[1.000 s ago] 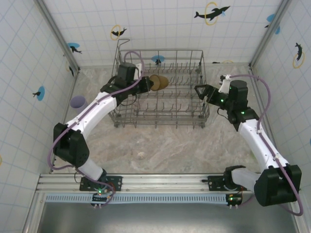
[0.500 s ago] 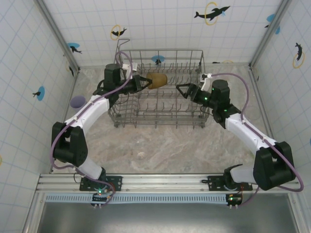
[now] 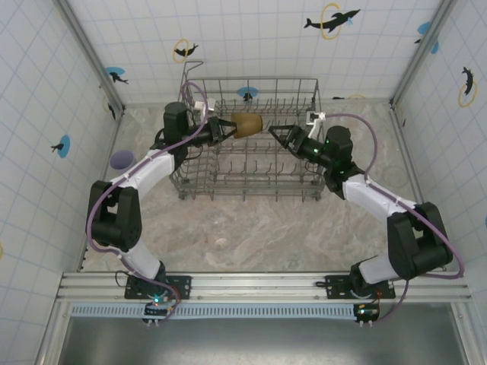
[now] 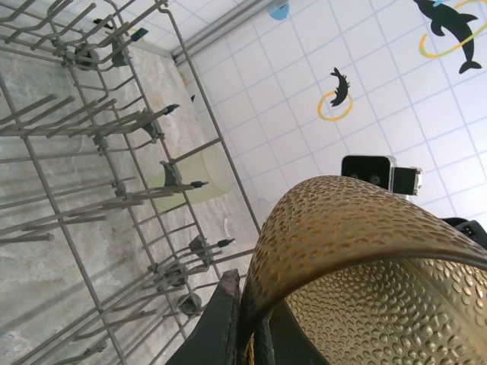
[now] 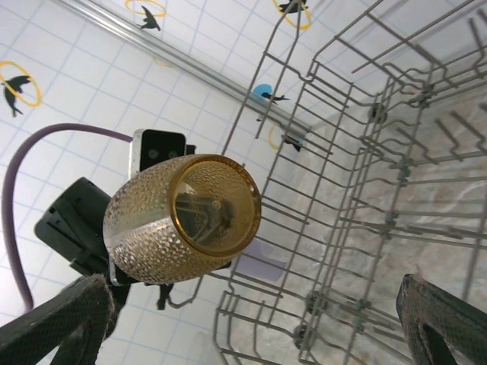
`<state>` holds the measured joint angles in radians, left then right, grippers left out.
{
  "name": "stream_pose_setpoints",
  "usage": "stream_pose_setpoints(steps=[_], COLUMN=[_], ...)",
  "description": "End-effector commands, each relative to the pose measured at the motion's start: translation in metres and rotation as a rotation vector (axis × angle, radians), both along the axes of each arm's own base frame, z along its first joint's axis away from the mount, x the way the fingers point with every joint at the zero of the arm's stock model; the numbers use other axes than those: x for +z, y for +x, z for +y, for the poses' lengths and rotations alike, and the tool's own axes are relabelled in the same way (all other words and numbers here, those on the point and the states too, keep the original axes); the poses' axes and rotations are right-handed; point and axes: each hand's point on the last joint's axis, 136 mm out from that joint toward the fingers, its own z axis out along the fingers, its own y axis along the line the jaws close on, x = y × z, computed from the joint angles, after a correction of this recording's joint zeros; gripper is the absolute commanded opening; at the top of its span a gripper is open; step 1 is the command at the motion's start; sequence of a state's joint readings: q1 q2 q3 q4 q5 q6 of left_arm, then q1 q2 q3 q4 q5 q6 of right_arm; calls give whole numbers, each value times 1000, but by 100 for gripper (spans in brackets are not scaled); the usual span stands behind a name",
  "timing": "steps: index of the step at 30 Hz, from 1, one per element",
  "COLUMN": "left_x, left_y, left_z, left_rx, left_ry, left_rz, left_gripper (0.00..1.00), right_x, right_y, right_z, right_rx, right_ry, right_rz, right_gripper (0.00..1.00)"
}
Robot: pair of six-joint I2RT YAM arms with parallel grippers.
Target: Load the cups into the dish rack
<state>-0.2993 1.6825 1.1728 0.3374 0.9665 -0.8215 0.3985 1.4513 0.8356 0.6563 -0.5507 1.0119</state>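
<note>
Top external: marbled tabletop (image 3: 251, 220), dolphin-tiled walls (image 3: 259, 46)

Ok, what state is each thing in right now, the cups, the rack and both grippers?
dish rack: upright on the table.
amber cup: held on its side over the dish rack.
left gripper: shut on the amber cup's rim.
right gripper: open, holding nothing, facing the cup's base.
lavender cup: on the table, outside the rack.
</note>
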Motion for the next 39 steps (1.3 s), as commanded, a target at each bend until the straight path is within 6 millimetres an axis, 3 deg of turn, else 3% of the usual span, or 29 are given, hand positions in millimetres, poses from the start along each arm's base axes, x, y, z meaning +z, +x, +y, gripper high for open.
stream_pose_setpoints(steps=[1,26,31,39], left_x=[7,-11,-16,-17], left_y=[-2,-8,-9,-12], left_z=[-1,1,1,3], left_rx=[-32,-25,-21,-14], left_ry=[-33,-55,-52,-54], left_rz=[-33,-7,7,14], left_gripper=[0,0,0,0], right_x=[19,34,28,27], right_y=[-1,23,27,29], right_z=[11,62,65,73], right_rx=[42,27,34,61], right_ry=[83,340,399,448], right_rz=[-44,29,75,88], right_gripper=[100,100,95,74])
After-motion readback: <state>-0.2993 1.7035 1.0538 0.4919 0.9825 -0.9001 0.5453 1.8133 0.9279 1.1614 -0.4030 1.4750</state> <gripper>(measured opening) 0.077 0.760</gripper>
